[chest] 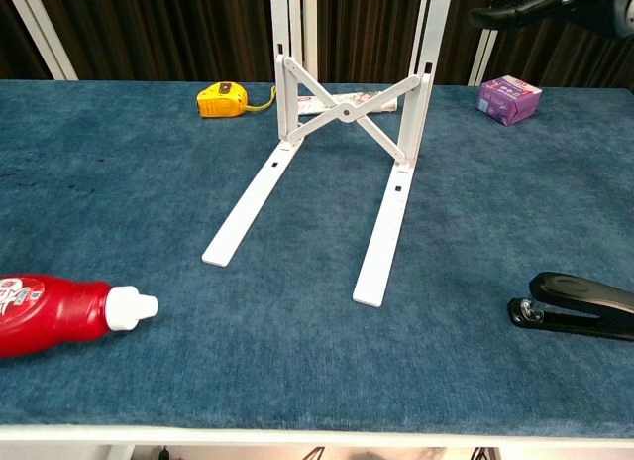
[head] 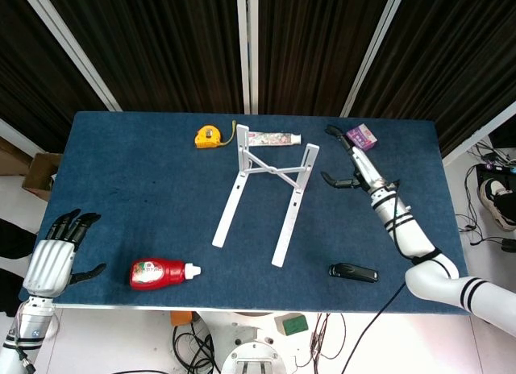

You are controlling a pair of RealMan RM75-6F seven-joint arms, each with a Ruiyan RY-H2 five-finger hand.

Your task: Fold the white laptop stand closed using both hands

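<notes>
Furthest left, we see our left hand [head: 50, 259] hanging off the table's near-left corner, fingers spread apart and holding nothing, clear of the dark blue cloth-covered table [head: 129, 197]. Just to its right, near the front edge, a red plastic squeeze bottle with a white cap [head: 162, 273] lies on its side, cap pointing right; the chest view shows it at the lower left [chest: 69, 312]. Further back, close to the far edge, sits a small yellow tape measure [head: 207, 136], and beside it a white toothpaste tube with red and green print [head: 274, 138] lies flat.

At the middle of the table stands the white metal laptop stand [head: 264, 193], still unfolded: its two long feet lie apart on the cloth, running toward us, and two uprights rise at the back, joined by a crossed brace [chest: 345, 111]. Neither hand touches it.

Right of the stand, our right hand [head: 350, 163] hovers above the cloth, well apart from the stand's right upright, fingers spread and thumb held out, gripping nothing; in the chest view only its dark fingertips [chest: 525, 6] show at the top right. Just behind it rests a small purple box [head: 360, 139]. Near the front right lies a black stapler [head: 353, 272], closed and flat.
</notes>
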